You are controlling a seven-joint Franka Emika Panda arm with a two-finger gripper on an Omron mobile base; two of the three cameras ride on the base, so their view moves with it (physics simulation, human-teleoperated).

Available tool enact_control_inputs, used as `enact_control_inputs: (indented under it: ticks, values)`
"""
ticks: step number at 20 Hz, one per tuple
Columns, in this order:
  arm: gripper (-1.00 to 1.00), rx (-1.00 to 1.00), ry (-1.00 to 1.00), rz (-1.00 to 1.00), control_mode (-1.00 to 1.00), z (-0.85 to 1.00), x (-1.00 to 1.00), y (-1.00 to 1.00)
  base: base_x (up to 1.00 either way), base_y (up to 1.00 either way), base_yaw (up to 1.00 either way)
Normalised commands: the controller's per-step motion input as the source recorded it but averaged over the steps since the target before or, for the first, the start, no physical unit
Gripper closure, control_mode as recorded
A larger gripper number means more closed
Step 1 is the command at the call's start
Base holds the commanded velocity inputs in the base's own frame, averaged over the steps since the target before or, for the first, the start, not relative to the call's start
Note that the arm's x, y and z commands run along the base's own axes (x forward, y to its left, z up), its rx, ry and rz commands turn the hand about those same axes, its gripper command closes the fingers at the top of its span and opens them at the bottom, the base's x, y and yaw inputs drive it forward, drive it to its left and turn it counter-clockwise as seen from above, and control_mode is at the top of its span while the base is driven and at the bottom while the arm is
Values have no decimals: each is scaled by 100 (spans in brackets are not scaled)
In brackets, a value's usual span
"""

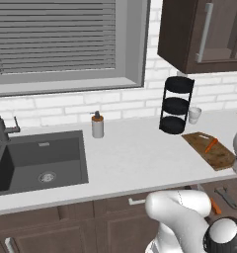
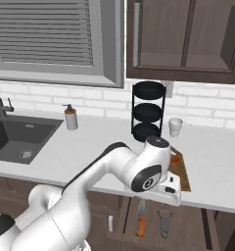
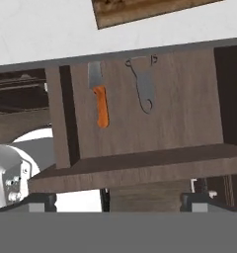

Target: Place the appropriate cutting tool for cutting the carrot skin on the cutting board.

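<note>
Grey metal peeler (image 3: 144, 86) lies beside orange-handled knife (image 3: 100, 96) in open wooden drawer (image 3: 155, 143); we read no labels, can't tell claw state.

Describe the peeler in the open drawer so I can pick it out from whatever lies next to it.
Find the cutting board on the white counter; the open wooden drawer sits just below that counter edge. Two tools lie side by side on its floor. The peeler is the all-grey one with a forked head and a hole in its handle, whereas the knife beside it has an orange handle.
</note>
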Motion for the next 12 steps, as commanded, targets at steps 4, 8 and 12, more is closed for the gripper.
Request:
enact_control_inputs:
  ticks: [4, 8, 12]
  values:
    - [-100, 0, 22, -5, -100, -63, 3, -4, 0, 0, 0]
    - [-100, 3, 17, -5, -100, -57, 0, -3, 0, 0, 0]
    - [-100, 9, 9, -1, -100, -42, -2, -12, 0, 0, 0]
